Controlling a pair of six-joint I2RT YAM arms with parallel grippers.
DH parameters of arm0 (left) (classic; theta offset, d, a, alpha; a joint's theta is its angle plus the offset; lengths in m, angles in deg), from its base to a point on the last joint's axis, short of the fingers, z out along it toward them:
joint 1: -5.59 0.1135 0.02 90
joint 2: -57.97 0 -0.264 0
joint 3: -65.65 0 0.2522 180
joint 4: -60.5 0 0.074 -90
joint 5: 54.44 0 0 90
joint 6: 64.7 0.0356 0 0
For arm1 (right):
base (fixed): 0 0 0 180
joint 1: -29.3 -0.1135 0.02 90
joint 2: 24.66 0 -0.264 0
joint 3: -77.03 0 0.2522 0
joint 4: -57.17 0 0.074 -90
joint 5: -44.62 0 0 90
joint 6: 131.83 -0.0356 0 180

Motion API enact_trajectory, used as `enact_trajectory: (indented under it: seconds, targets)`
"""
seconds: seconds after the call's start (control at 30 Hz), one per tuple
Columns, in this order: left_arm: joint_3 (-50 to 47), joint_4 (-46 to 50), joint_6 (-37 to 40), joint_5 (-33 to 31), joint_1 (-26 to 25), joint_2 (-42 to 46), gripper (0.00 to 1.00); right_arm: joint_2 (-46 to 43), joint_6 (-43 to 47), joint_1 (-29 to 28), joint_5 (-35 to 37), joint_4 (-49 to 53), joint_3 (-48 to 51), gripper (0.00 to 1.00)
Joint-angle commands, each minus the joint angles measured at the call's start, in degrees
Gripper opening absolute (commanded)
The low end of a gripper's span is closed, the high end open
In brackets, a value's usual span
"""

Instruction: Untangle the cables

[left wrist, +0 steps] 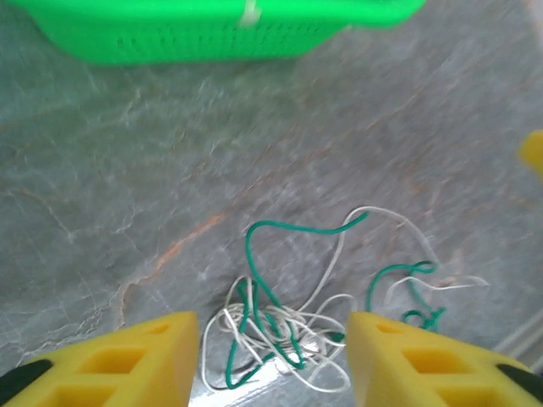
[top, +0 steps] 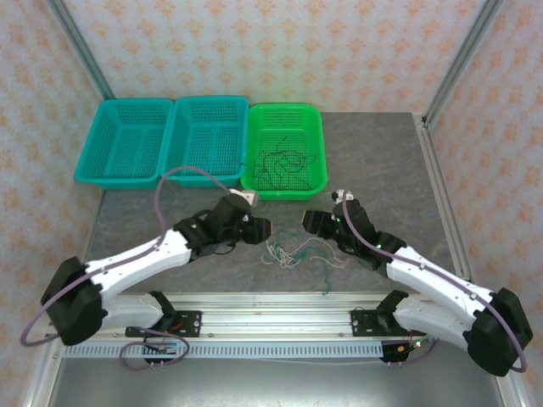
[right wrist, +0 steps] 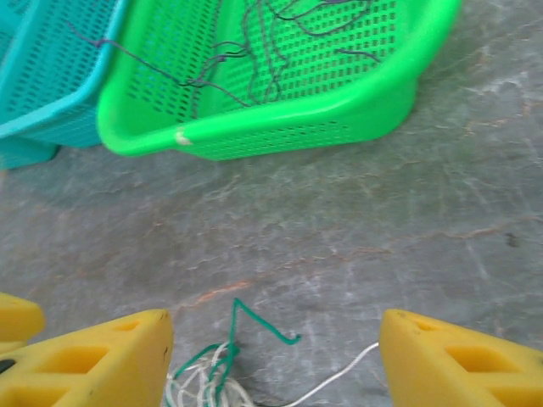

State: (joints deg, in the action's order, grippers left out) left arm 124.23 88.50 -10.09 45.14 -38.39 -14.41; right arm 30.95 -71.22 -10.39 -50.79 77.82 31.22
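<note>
On grey table (top: pixel 382 170), green basket (top: pixel 285 192) holds black cables (top: pixel 284 161); left gripper (left wrist: pixel 273 360), right gripper (right wrist: pixel 276 360) stand wide.

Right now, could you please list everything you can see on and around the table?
teal baskets: two, teal, side by side at the table's far left
green basket: one, bright green, right of the teal pair
dark wires: several, black, loose inside the green basket
wire clump: one, white and green, on the table between the arms
table: one, grey stone look
left arm: one, white and black, yellow jaws open, aimed at the clump
right arm: one, same colours, jaws open, facing the clump
</note>
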Motion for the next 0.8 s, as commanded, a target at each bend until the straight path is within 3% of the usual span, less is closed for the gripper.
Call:
enact_trajectory:
  seconds: [0.0, 0.33, 0.47, 0.67, 0.77]
  targets:
    - [-0.1, -3.7, -8.6, -3.4, -1.5, -5.0, 0.45, -1.4, -2.3, 0.2, 3.7, 0.6, 0.5, 0.65]
    - [-0.1, -7.5, -15.4, -4.6, -2.0, -16.7, 0.22, -2.3, -3.8, 0.2, 1.3, 2.0, 1.0, 0.66]
    - [-1.3, -8.8, -16.8, -4.7, -2.0, -16.2, 0.00, -0.5, -1.9, 0.1, -2.1, 1.5, 0.4, 0.65]
    - [0.0, -7.2, -13.8, -4.3, -2.0, -15.6, 0.00, 8.8, 5.1, -6.7, 0.2, 6.9, -6.2, 0.67]
    - [0.0, -8.3, -13.6, -3.7, -2.0, -15.3, 0.00, 15.7, 5.5, -9.1, -2.4, 5.8, -8.6, 0.69]
